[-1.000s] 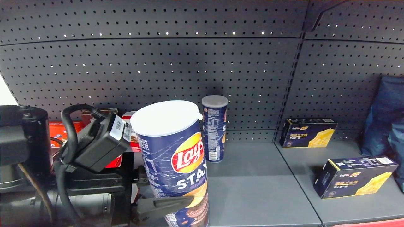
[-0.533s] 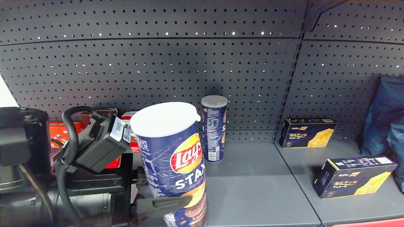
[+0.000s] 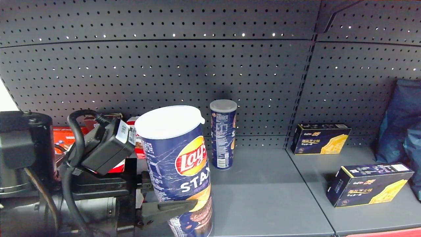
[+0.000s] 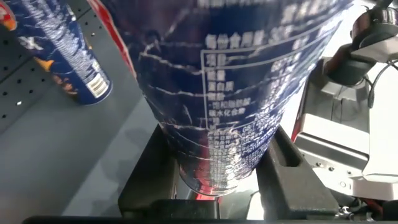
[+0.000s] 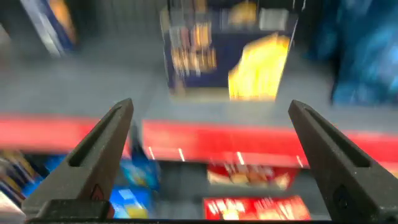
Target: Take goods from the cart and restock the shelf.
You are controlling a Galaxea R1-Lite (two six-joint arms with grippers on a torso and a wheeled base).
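Left claw is clamped low on the chips can, over the shelf front, near the standing can. Right claw gapes wide. I'd set it flat before letting go.

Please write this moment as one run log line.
left hand: shut on chips can | chips can: tilted, at shelf front | right hand: open

The big chip can runs off the bottom edge. Red packs sit half hidden behind the left arm. The blue bag is cut by the right edge. The blue-yellow box is too blurry to read.
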